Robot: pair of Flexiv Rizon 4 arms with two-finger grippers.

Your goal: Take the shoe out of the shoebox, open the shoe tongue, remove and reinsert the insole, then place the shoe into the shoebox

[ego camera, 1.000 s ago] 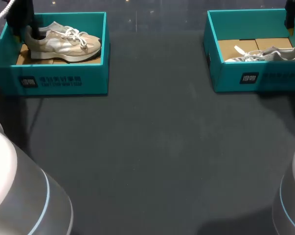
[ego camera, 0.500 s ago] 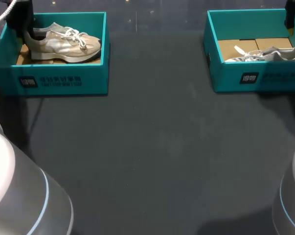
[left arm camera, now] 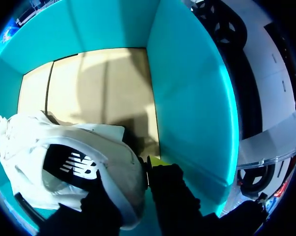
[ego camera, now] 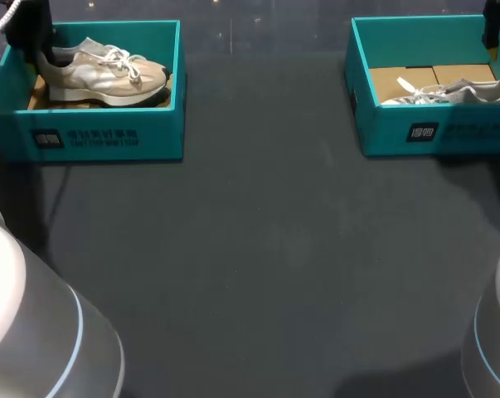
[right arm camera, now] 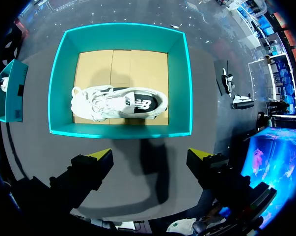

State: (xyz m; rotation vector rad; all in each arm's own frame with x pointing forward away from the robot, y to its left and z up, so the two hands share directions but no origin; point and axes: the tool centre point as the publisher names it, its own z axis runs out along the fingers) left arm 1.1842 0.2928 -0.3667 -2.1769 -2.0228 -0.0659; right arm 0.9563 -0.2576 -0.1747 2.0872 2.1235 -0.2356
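Left claw [left arm camera: 137, 173]: heel of left shoe [left arm camera: 64, 157] being pinched between fingers; one yellow tip showing, other being hidden by heel. Left shoe being held inside left box [left arm camera: 187, 98]. Right claw [right arm camera: 150, 160]: being held wide apart, empty, above right box [right arm camera: 62, 83] containing right shoe [right arm camera: 119, 103]. Counted: two shoes, two boxes.

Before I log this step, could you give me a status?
Left tool shut on left shoe's heel, in left box. Right tool open above right box, right shoe inside. Wall close beside left tool.
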